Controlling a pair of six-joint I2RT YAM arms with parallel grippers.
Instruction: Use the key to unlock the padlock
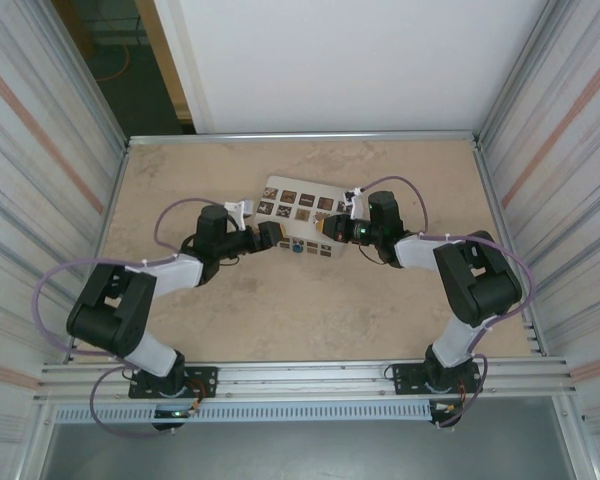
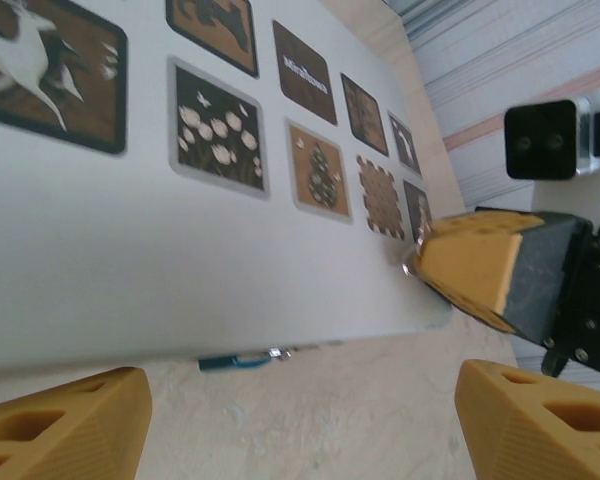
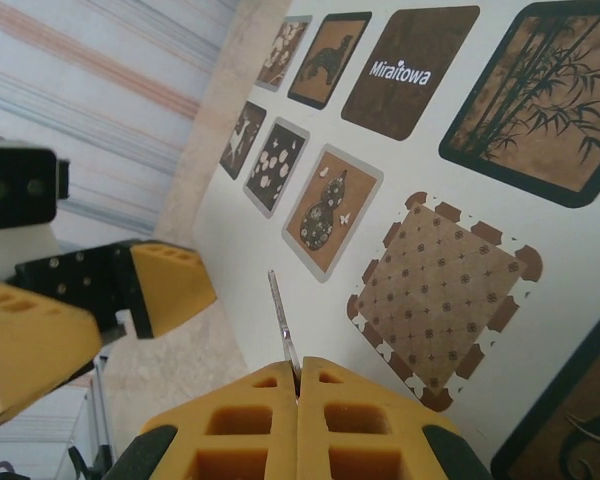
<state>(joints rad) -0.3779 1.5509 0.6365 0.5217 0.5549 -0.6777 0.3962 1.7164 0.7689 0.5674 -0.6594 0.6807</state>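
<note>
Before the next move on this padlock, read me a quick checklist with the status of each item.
1. Key held by right gripper: ok, jaws shut on it, blade sticking out.
2. Left gripper open for grasping: ok.
3. Padlock held steady: not ok, it sits unheld at the edge of the white box.
4. Padlock ahead of the gap between the left fingers: ok.
5. Padlock turned the right way for the key: cannot tell, too small.

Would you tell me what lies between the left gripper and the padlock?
In the left wrist view, bare tabletop separates the open left gripper from the padlock at the edge of the white box.
</note>
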